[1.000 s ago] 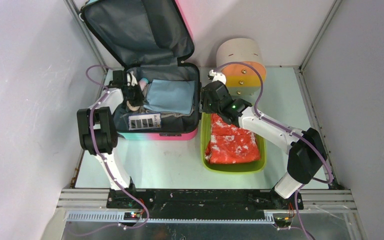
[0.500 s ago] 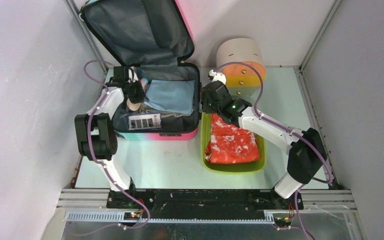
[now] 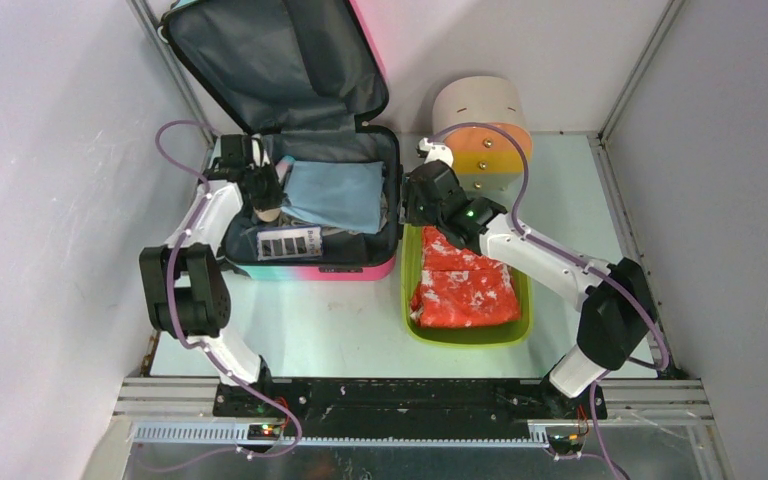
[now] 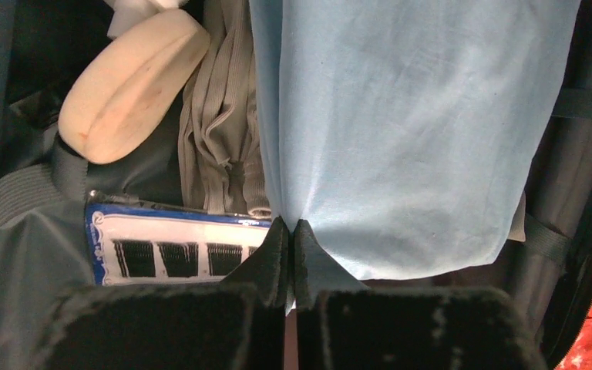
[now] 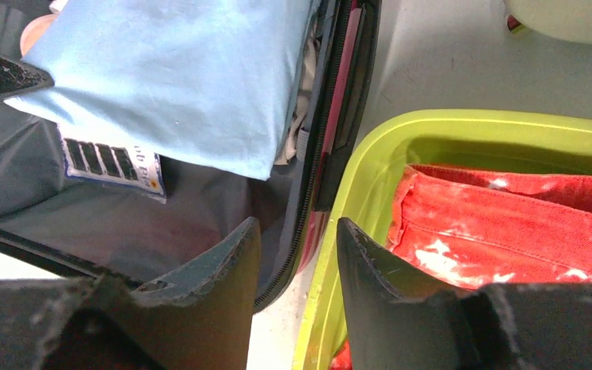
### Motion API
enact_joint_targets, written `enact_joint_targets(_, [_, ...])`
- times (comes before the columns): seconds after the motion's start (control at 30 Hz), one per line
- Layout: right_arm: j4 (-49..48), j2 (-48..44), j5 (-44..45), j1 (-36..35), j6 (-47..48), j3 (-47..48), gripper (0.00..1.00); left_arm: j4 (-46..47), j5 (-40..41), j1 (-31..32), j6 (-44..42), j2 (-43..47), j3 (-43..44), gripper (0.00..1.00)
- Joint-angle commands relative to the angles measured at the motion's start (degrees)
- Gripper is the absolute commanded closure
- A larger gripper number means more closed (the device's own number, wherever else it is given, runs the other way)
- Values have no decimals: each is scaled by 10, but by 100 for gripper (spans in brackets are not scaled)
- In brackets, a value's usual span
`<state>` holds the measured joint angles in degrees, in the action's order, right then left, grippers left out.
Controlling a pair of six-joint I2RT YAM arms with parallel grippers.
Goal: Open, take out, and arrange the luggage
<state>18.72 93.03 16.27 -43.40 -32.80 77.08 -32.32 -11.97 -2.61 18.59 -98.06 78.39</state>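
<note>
The luggage (image 3: pixel 322 270) lies open at the back left, its grey-lined lid (image 3: pixel 270 60) leaning on the back wall. Inside lies a light blue cloth (image 3: pixel 338 195). My left gripper (image 3: pixel 278 193) is inside the case, shut on the cloth's edge; the wrist view shows its jaws (image 4: pixel 293 227) pinching the blue cloth (image 4: pixel 401 131). My right gripper (image 3: pixel 410 215) is open and empty, low over the gap between the case's right rim (image 5: pixel 331 116) and the tray; its own view shows it (image 5: pixel 297 239).
A beige oblong pad (image 4: pixel 131 85), a ribbed grey-beige garment (image 4: pixel 216 131) and a white packet with black bars (image 4: pixel 169 250) also lie in the case. A lime-green tray (image 3: pixel 465 338) holding red cloth (image 3: pixel 465 285) stands right of it. A beige cylinder (image 3: pixel 480 120) stands behind.
My left arm's elbow has swung out to the left, and its gripper has shifted slightly with the blue cloth's edge in it. The right arm has not moved.
</note>
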Motion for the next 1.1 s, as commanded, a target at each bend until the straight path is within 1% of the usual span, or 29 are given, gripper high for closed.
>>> enact_joint_targets(0.0, [-27, -35, -9, -3, 1, 12, 57, -15, 30, -1, 3, 60, -23, 100])
enact_joint_targets(0.1, [-53, -35, -14, -3, -8, 13, 57, -17, 38, -2, 3, 89, -42, 100])
enact_joint_targets(0.2, [-65, -2, -20, -3, -23, 46, 58, -5, 33, -2, 8, 114, -79, 100])
enact_joint_targets(0.23, [-55, 10, -20, -3, -24, 82, 58, 7, 28, -3, 13, 118, -88, 100])
enact_joint_targets(0.27, [-44, 43, -20, -6, -24, 102, 58, 11, 22, -3, 17, 124, -107, 100])
enact_joint_targets(0.3, [-17, 60, -20, -7, -22, 155, 57, 17, 20, -2, 18, 125, -120, 100])
enact_joint_targets(0.33, [-4, 101, -21, -11, -15, 181, 57, 18, 18, -2, 16, 126, -125, 100])
enact_joint_targets(0.37, [26, 122, -21, -13, -11, 235, 57, 19, 18, -2, 15, 126, -134, 100])
enact_joint_targets(0.43, [63, 197, -17, -18, -3, 306, 56, 22, 20, -4, 9, 126, -146, 100])
enact_joint_targets(0.5, [87, 241, -12, -18, 3, 355, 55, 23, 21, -6, 6, 126, -157, 100])
enact_joint_targets(0.63, [91, 295, -2, -15, 16, 391, 54, 39, 11, -11, 3, 130, -180, 100])
enact_joint_targets(0.8, [101, 349, -3, -9, 22, 435, 48, 53, -2, -12, -1, 129, -196, 100])
enact_joint_targets(0.9, [107, 383, -8, -5, 27, 461, 46, 52, -2, -11, -5, 127, -198, 100])
enact_joint_targets(0.97, [128, 409, -6, -1, 34, 492, 45, 53, -3, -12, -4, 127, -201, 100])
enact_joint_targets(1.07, [152, 443, 0, 5, 37, 534, 37, 56, -5, -12, -5, 129, -206, 100])
